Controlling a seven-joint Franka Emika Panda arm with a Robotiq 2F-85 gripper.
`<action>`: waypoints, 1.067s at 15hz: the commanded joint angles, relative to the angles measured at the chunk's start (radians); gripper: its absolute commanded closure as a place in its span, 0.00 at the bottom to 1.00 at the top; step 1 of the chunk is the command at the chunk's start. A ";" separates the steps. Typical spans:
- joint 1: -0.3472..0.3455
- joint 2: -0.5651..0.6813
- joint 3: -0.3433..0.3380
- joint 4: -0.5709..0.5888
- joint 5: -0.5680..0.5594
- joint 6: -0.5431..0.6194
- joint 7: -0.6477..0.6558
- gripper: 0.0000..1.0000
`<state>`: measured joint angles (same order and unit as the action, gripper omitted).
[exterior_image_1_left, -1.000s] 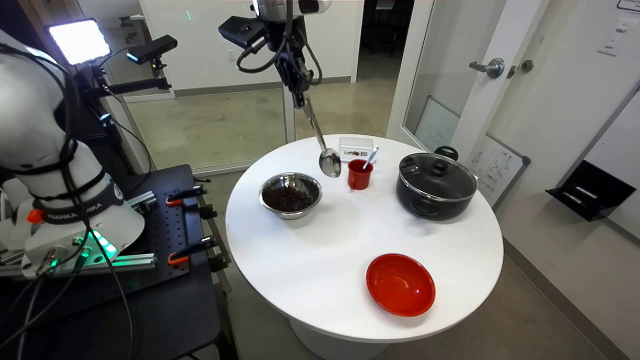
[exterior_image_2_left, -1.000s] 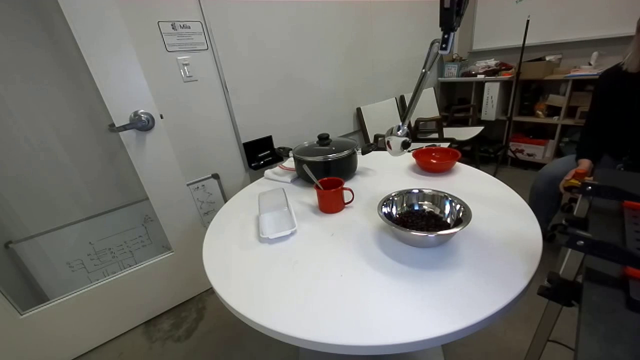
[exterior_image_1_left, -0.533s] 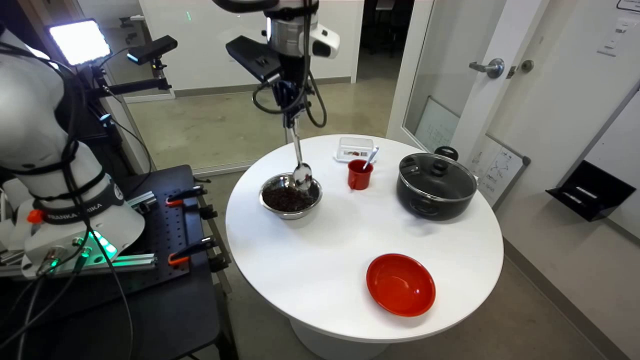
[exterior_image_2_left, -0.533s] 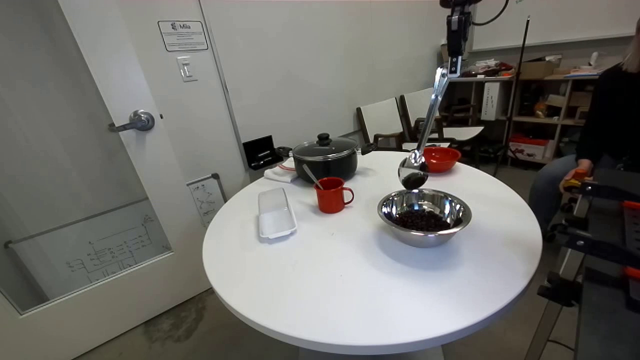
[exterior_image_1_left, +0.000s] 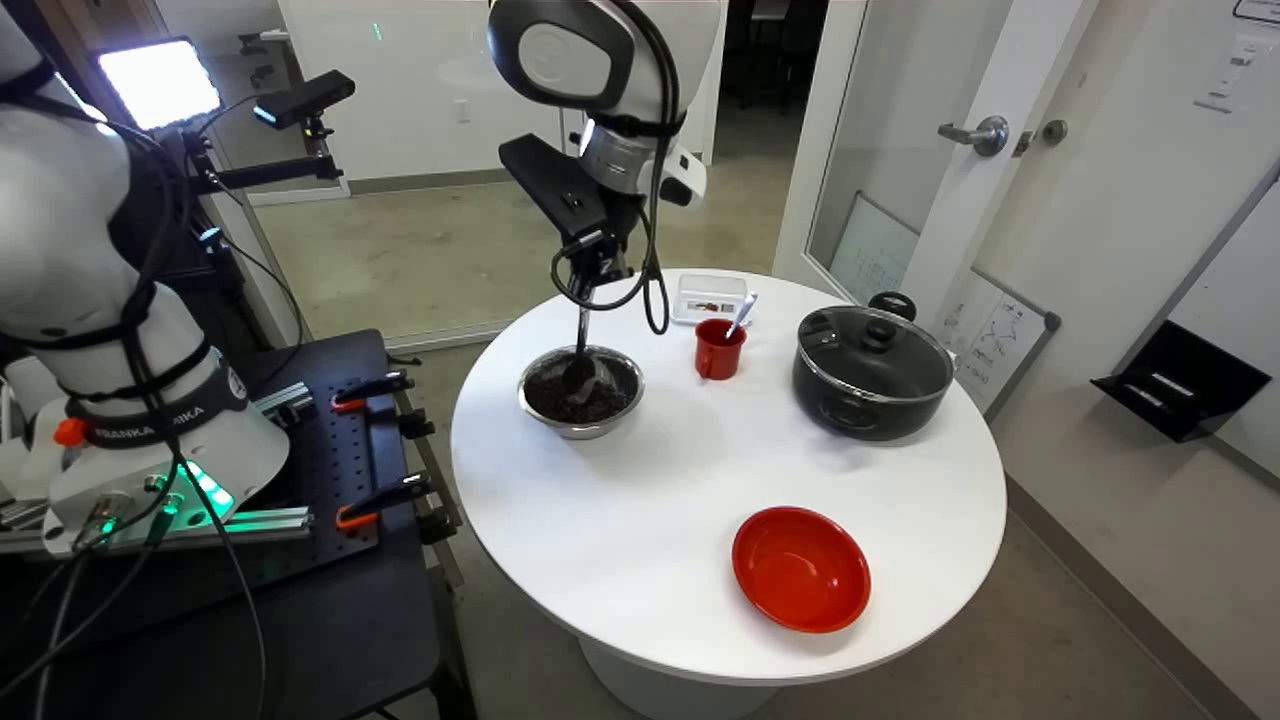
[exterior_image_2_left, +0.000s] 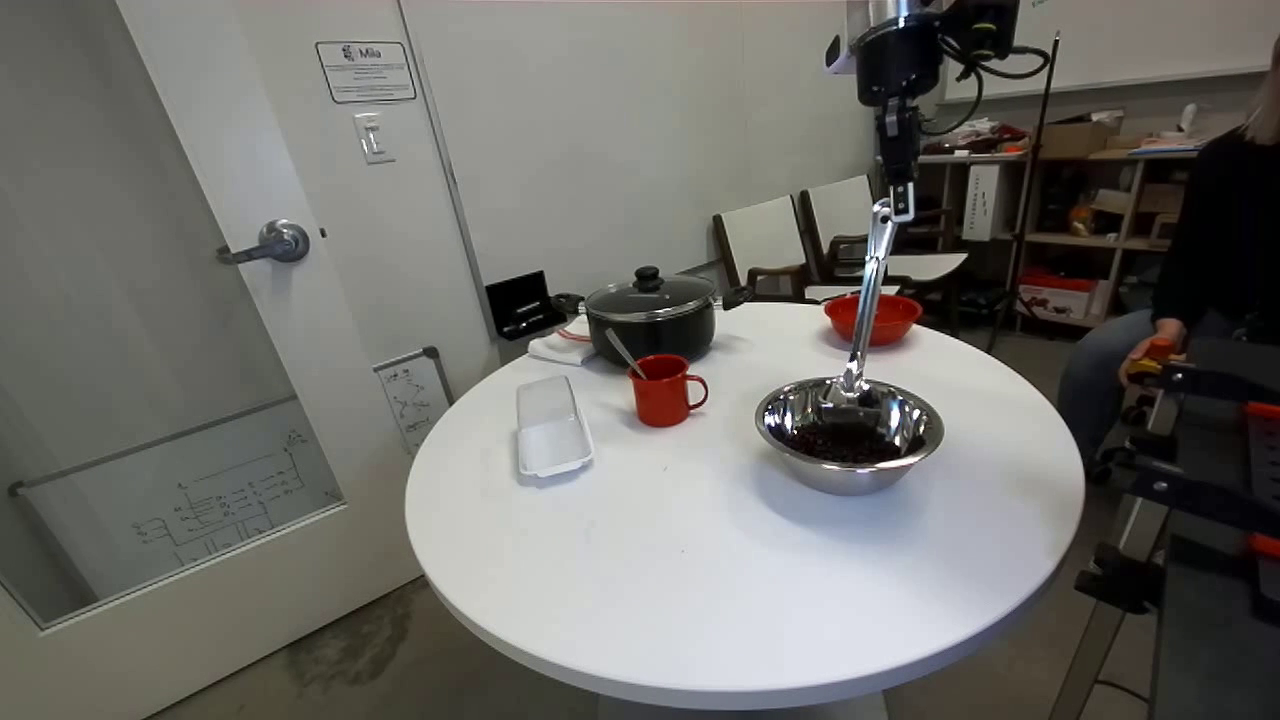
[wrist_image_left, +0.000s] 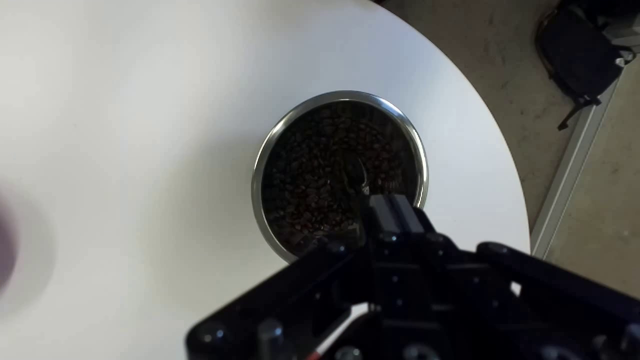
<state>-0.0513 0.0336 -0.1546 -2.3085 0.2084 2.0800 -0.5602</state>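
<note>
**Pinching a steel serving spoon (exterior_image_2_left: 867, 300) in the tool (exterior_image_2_left: 898, 208), head down inside a steel mixing bowl (exterior_image_2_left: 850, 482)**

Observed in both exterior views: gripping the spoon by the upper end of its handle. In the wrist view, made out fingers (wrist_image_left: 410, 215) pressed close together, with the spoon's head just ahead of them. Found the handle leaning slightly off upright beneath the tool, down into the bowl. Located that bowl directly under the tool, part-filled with dark red-brown beans (wrist_image_left: 312, 185). Saw the spoon's head at the beans; could not tell how deep.

Noted off to one side of the tool: a red mug (exterior_image_2_left: 660, 402) near the bowl, with a small spoon (exterior_image_2_left: 624, 350) leaning in it. Farther from the tool, past the mug, saw a black pot (exterior_image_2_left: 655, 338) with a glass lid (exterior_image_2_left: 620, 297) on and a white cloth (exterior_image_2_left: 558, 349) beside it. Marked a white plastic container (exterior_image_2_left: 555, 448) near the mug, and a red bowl (exterior_image_1_left: 800, 570) well apart from the tool. Below the tool, found a round white surface (exterior_image_1_left: 650, 480) under everything.
</note>
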 joint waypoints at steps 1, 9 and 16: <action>-0.029 0.041 0.025 0.055 0.009 -0.043 -0.003 0.99; -0.031 0.070 0.051 0.060 -0.058 -0.003 0.088 0.99; -0.025 0.055 0.062 0.045 -0.166 0.044 0.194 0.99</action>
<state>-0.0719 0.0906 -0.1087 -2.2711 0.0820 2.1159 -0.4087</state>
